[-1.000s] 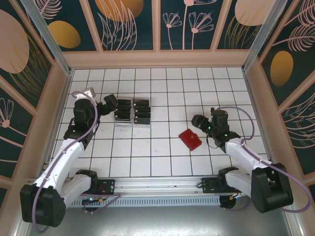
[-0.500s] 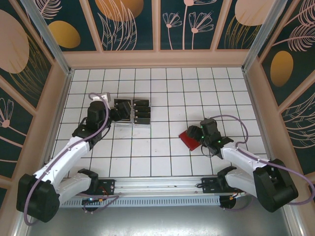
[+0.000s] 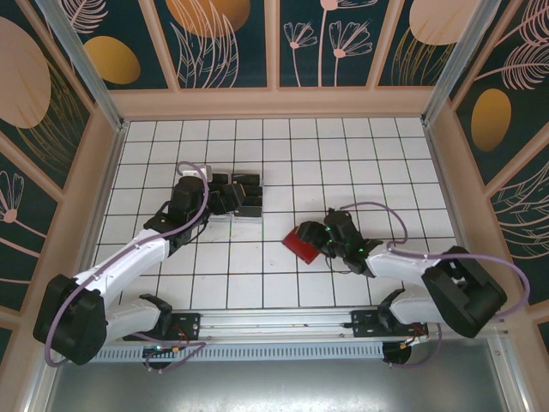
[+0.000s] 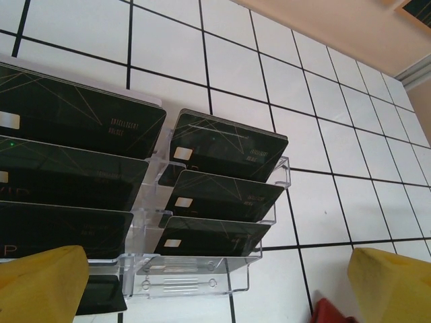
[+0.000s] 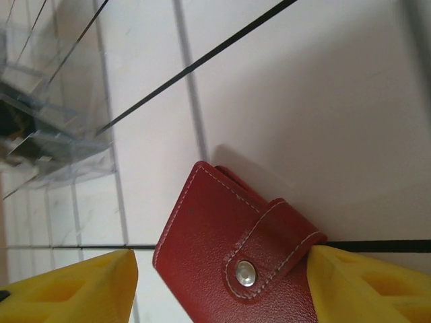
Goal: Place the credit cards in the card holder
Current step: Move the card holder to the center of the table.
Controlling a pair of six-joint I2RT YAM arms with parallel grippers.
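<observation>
Red card holder (image 5: 202,229) between spread right gripper (image 5: 222,266) fingers, arm low; left gripper (image 4: 222,269) spread by credit cards (image 4: 229,148).

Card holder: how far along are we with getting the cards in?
Nothing looks done: the credit cards sit in the clear rack and the card holder lies snapped shut. In hand: the right gripper straddles the holder, open; the left gripper hangs open at the rack. Left: unsnap the holder, pull each card, slot it in.
</observation>
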